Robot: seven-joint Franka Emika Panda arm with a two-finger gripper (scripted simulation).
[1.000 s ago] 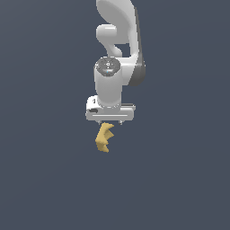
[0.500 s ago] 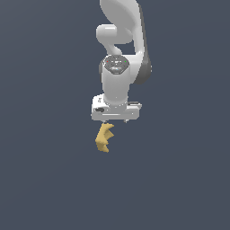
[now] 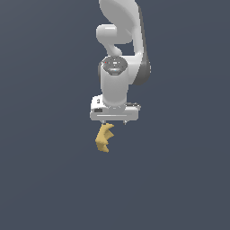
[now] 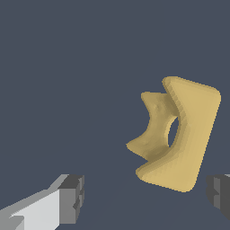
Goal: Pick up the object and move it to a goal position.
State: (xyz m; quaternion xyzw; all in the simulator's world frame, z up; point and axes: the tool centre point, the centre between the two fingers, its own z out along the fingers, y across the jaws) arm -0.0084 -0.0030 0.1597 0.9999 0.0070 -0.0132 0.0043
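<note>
The object [image 3: 104, 137] is a small mustard-yellow jagged lump lying on the dark grey floor. In the exterior view it sits just below my white gripper [image 3: 115, 122] and a little toward the exterior view's left of its middle. In the wrist view the object [image 4: 179, 139] lies ahead of the open gripper [image 4: 146, 197], nearer to one dark fingertip [image 4: 219, 193] than to the other [image 4: 72, 197]. The fingers do not touch it. The gripper is open and empty.
The plain dark grey floor [image 3: 45, 179] surrounds the object on all sides. The white arm [image 3: 119, 45] rises behind the gripper toward the top of the exterior view.
The gripper has shifted slightly toward the exterior view's right and the wrist has turned. The object has not moved.
</note>
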